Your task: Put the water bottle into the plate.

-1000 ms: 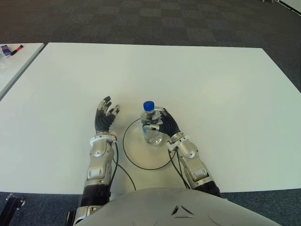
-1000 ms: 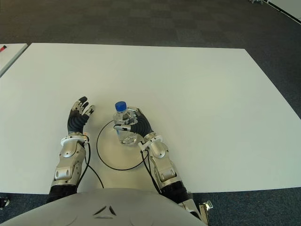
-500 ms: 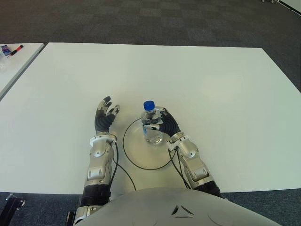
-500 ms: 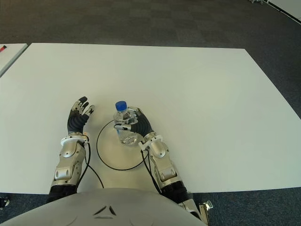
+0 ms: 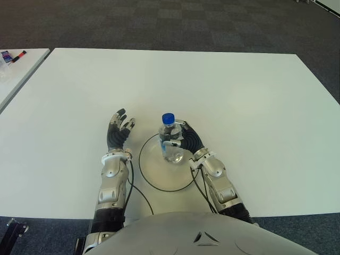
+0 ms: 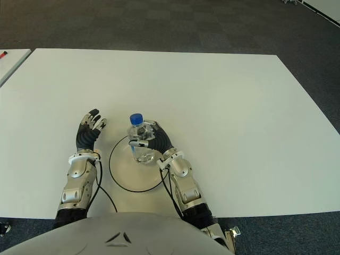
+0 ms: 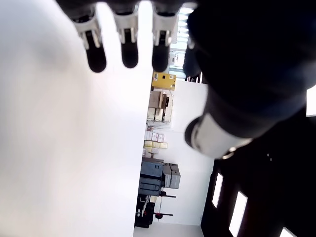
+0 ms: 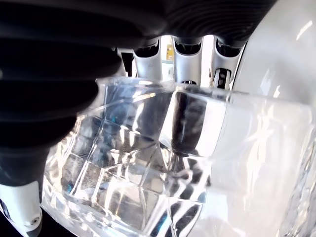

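You have one water bottle [image 5: 170, 139] and one plate [image 5: 166, 180] on the white table [image 5: 239, 101]. Your right hand [image 5: 187, 141] is wrapped around the bottle, holding it upright over the plate's far part — clear ribbed plastic, blue cap. Your left hand [image 5: 119, 133] shows just left of the plate, fingers spread, holding nothing. The plate is round, pale, dark-rimmed.

Both arms are clad in silver-grey metallic segments, each ending in a white wrist collar. The left hand [image 5: 118, 134] and right hand [image 5: 187, 139] wear black ribbed rubber-like covering — fingers [image 7: 129, 48] show white plastic links with dark rounded tips. Thin black cables run along each forearm. The torso [image 5: 186, 235] is a smooth grey shell bearing a small triangular mark.
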